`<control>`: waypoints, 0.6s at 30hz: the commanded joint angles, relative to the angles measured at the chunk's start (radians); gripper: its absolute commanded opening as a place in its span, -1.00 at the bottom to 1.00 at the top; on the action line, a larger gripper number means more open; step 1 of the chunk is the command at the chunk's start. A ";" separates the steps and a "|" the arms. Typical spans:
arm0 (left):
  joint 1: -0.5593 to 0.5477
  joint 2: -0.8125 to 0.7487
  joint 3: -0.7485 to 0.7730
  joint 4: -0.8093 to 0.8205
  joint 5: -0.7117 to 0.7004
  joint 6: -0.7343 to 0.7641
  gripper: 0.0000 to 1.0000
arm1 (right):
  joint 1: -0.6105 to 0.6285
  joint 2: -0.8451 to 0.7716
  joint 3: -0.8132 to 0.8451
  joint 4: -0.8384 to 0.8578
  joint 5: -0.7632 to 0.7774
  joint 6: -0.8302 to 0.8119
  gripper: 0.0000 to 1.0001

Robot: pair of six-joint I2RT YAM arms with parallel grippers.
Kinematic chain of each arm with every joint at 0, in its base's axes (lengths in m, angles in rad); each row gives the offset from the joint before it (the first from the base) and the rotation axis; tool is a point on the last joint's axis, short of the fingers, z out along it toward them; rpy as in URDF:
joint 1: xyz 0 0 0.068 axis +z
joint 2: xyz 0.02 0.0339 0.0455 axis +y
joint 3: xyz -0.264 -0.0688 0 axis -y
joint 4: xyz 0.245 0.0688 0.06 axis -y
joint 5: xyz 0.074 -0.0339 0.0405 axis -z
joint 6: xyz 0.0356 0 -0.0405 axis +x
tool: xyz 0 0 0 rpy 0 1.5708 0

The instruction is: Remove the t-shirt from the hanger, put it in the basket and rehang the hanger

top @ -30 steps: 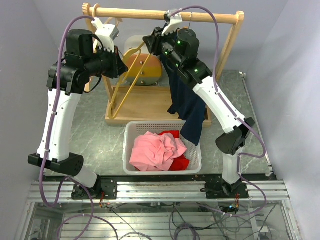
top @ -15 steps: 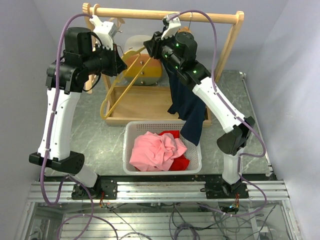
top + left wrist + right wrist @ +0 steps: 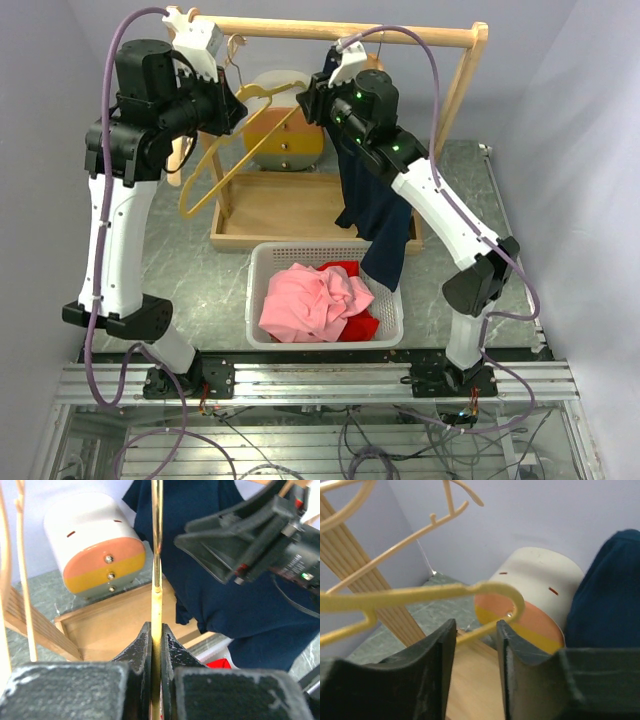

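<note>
- Shirt, navy, hung in the upper centre of the top view. It draped from beside the right arm's wrist down to the basket rim at centre.
- Its lower hem lay just over the basket's right corner. The pink and red clothes already filled the rest of the basket.
- What held the shirt up was not clear: its top was hidden behind the right arm.
- The hanger, yellow, looked bare in every view, with no navy cloth on its bars or shoulders. In the top view it sat in the upper left, tilted, apart from the shirt.
- The left tool was clamped tight on one thin bar of the hanger, as its wrist view showed.
- The right tool had its jaws apart with a narrow gap and nothing pinched between them. One curved end of the hanger passed just beyond that gap, and the shirt showed at the right edge of that view.
- The rail ran across the top of the frame, and the hanger's hook could not be seen on it.
- Judged from this, the main step looked done, since shirt and hanger seemed separated.
- What likely remained was setting the hanger aside.
</note>
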 commanded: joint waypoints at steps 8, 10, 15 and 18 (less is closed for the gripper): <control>0.004 0.085 0.044 0.108 -0.095 -0.044 -0.86 | -0.008 -0.294 -0.235 0.089 0.079 -0.015 -0.04; 0.004 0.086 0.040 0.138 -0.102 -0.051 -0.86 | 0.003 -0.339 -0.272 0.089 0.079 -0.021 -0.04; 0.003 0.058 -0.020 0.221 -0.083 -0.077 -0.86 | 0.030 -0.448 -0.363 0.076 0.098 -0.035 -0.04; 0.003 0.023 -0.069 0.252 -0.067 -0.081 -0.86 | 0.039 -0.517 -0.422 0.056 0.117 -0.037 -0.04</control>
